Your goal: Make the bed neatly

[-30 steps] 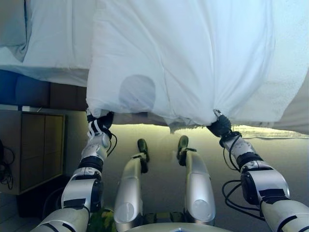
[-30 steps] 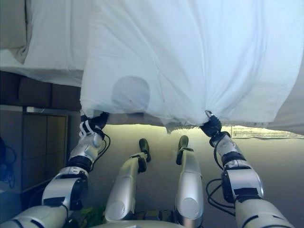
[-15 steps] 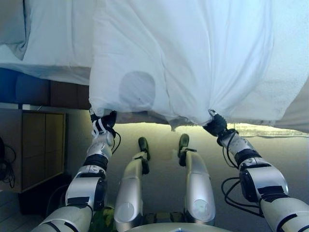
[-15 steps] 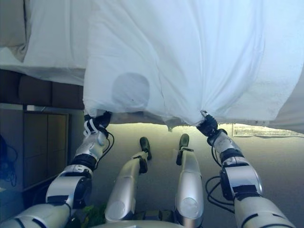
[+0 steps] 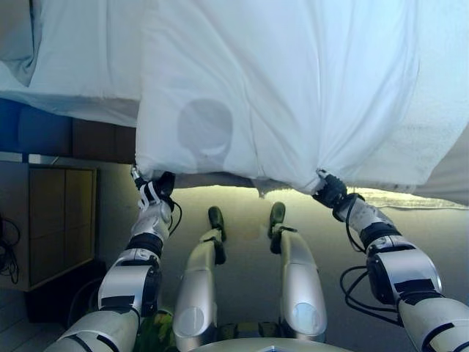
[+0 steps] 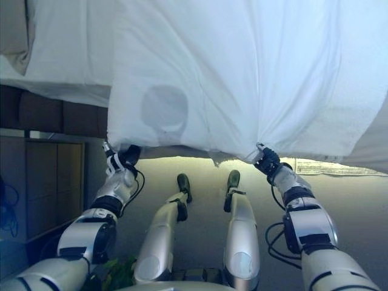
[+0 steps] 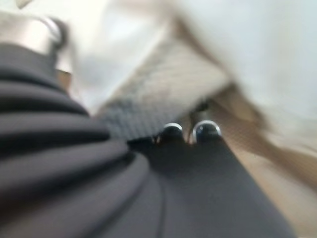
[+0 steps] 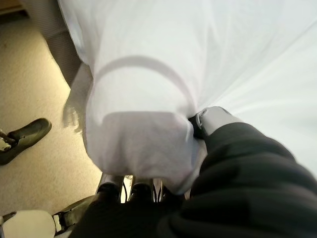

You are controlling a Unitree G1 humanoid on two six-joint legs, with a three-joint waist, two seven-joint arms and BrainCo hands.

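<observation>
A white duvet [image 5: 293, 88] hangs off the near side of the bed, its lower edge lifted between my two hands. My left hand [image 5: 152, 192] is opening at the edge's left corner, letting go of the cloth. My right hand [image 5: 330, 192] holds the edge further right, where the cloth gathers into folds. In the right wrist view the duvet [image 8: 143, 134] is bunched over my curled fingers, beside the right hand [image 8: 214, 118]. The left wrist view shows dark fingertips [image 7: 205, 130] against pale cloth.
A wooden cabinet [image 5: 51, 220] stands at the left beside the bed's dark base [image 5: 95, 143]. A textured white blanket [image 5: 432, 147] hangs at the right. A pillow [image 5: 15, 44] lies at the far left. Beige carpet [image 5: 242, 202] runs under the duvet's edge.
The whole picture has shifted slightly. Only the right hand keeps hold of the duvet edge, the left is letting go; the right hand has drawn a little to the left.
</observation>
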